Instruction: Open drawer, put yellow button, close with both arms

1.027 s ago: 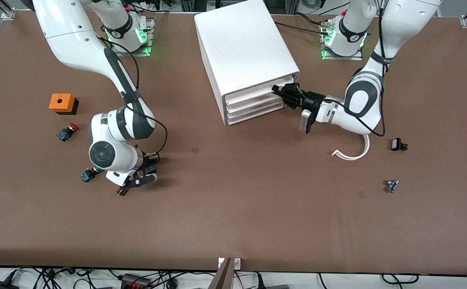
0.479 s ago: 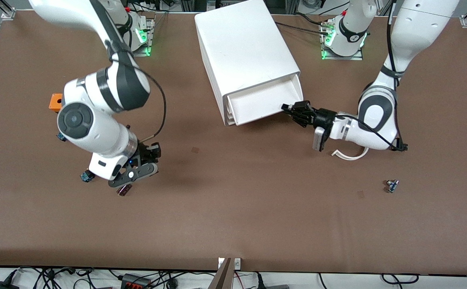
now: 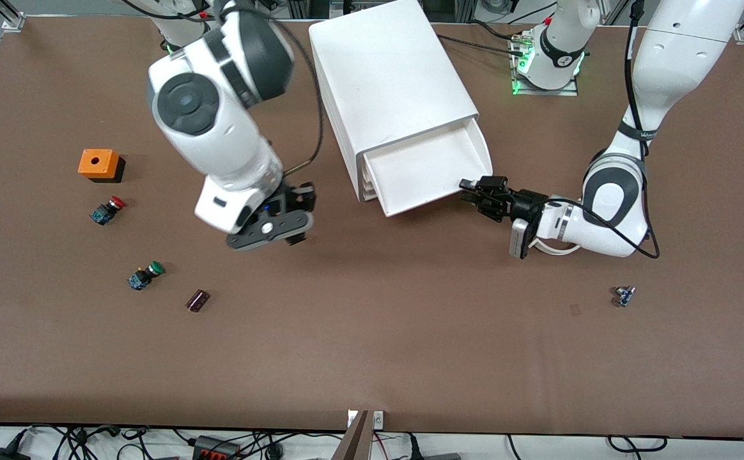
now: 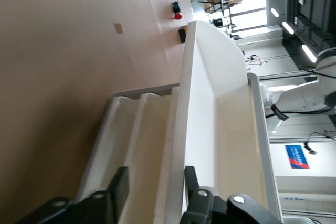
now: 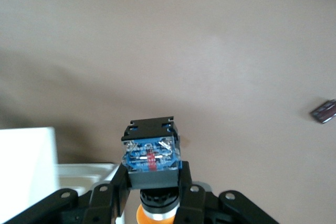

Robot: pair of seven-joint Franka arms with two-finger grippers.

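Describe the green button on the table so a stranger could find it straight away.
Start at the orange box toward the right arm's end of the table. Nearer the front camera sit two small buttons; the green button is the nearest, beside a dark cylinder. Its cap is green; the red button has a red one.

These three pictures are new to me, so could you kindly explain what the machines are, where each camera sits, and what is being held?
Two white robot arms work at a brown table. The large picture looks down from a high camera; each small one comes from a camera on an arm's wrist. The left gripper has let go of the front edge of the open top drawer of a white cabinet. The right gripper, over the table beside the cabinet, holds the yellow button. A red button, a green button and an orange box lie toward the right arm's end.
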